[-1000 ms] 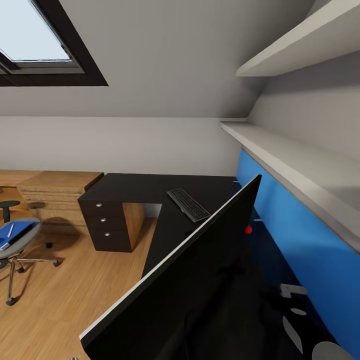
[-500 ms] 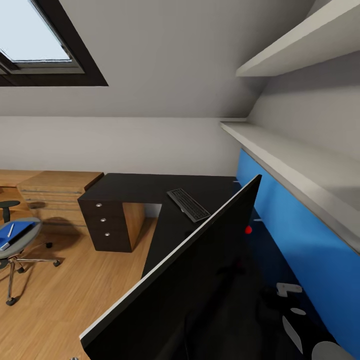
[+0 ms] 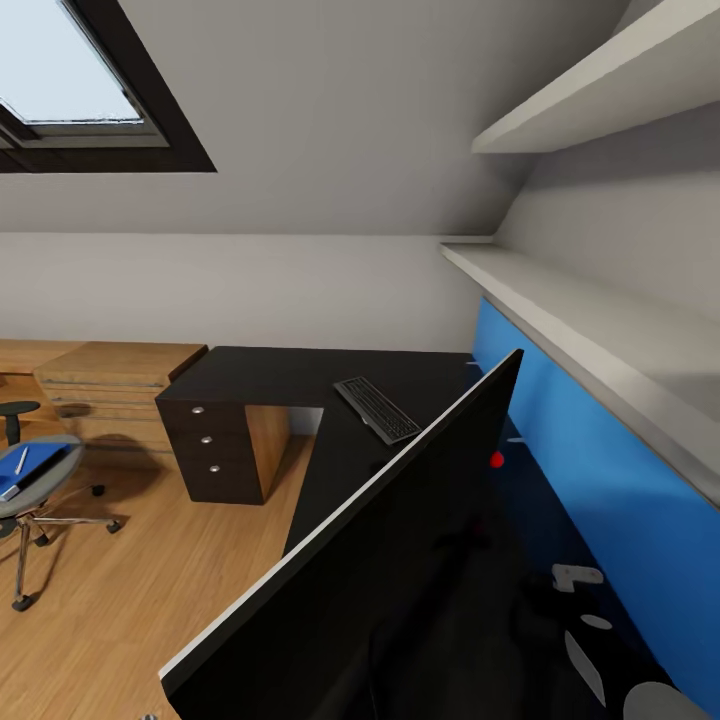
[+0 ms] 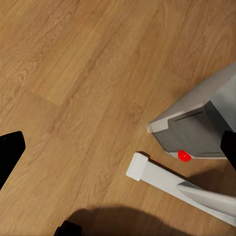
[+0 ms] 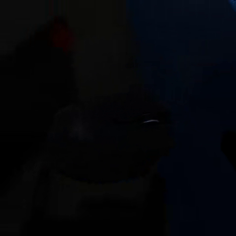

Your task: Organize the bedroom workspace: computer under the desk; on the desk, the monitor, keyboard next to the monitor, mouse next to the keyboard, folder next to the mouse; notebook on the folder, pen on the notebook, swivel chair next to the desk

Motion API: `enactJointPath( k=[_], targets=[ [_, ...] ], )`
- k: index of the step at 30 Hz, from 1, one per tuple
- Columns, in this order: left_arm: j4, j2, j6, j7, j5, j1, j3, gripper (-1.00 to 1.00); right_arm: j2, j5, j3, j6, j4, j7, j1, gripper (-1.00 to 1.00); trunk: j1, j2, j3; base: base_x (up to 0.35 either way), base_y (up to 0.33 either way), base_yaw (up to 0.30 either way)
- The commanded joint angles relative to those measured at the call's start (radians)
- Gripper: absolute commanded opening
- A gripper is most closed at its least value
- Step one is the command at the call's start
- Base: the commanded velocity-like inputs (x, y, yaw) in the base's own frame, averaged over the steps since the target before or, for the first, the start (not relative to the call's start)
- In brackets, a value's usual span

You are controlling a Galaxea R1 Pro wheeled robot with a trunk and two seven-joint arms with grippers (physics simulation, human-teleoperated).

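Observation:
The monitor (image 3: 400,560) stands tilted on the black desk (image 3: 270,375), close in front of me. Beyond it the keyboard (image 3: 377,409) lies on the desktop. At far left the swivel chair (image 3: 40,485) carries the blue folder (image 3: 32,465), with the notebook (image 3: 9,491) and pen (image 3: 20,460) on it. My left gripper (image 4: 118,152) hangs open over the floor beside the computer (image 4: 201,123). White parts of my right arm (image 3: 577,576) show behind the monitor. The right wrist view is nearly black, with a rounded dark lump (image 5: 108,142); I cannot tell whether it is the mouse.
A white desk leg (image 4: 157,174) stands next to the computer. The black drawer unit (image 3: 215,450) sits under the desk's far wing, with light wooden cabinets (image 3: 110,385) to its left. A blue back panel (image 3: 600,470) and shelves (image 3: 580,310) line the right wall.
The white part of my right arm behind the monitor has shifted slightly. Everything else stays as it was.

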Motion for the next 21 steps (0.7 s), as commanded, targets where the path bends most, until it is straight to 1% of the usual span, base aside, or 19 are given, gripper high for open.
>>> enactJointPath(
  k=[1,21],
  targets=[
    [-0.001,0.001,-0.001,0.000,0.010,0.000,-0.004,1.00,0.000,0.001,-0.003,-0.004,0.000,0.000,-0.001,1.00,0.000,-0.001,-0.001,0.000,0.000,0.000],
    [-0.001,0.002,-0.003,0.000,0.009,0.000,-0.004,1.00,0.001,0.001,-0.006,-0.007,-0.002,-0.001,-0.001,1.00,0.000,-0.001,-0.001,0.000,0.000,0.000]
  ],
)
